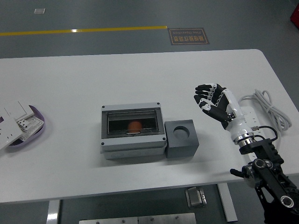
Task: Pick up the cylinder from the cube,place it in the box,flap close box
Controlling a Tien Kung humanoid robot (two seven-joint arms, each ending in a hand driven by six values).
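Grey box (133, 131), flap down, orange cylinder (134, 126) inside behind its clear window. Empty cube (181, 138) touches its right side. Right hand (214, 99), fingers (202, 90) loosely curled and holding nothing, hovers right of the box; a careless sweep might nudge the cube.

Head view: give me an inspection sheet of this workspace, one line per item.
Surface: white table, mostly bare.
Job's things: grey box at centre, its clear flap down, an orange object inside; grey cube against the box's right side, its round socket empty.
Clutter: purple tray with white switch plates at the left edge.
Hands: right hand raised right of the cube, fingers loosely curled, holding nothing; left hand not seen.
Cables: white cable coiled at the right edge.
Surroundings: grey floor, yellow line, floor sign.
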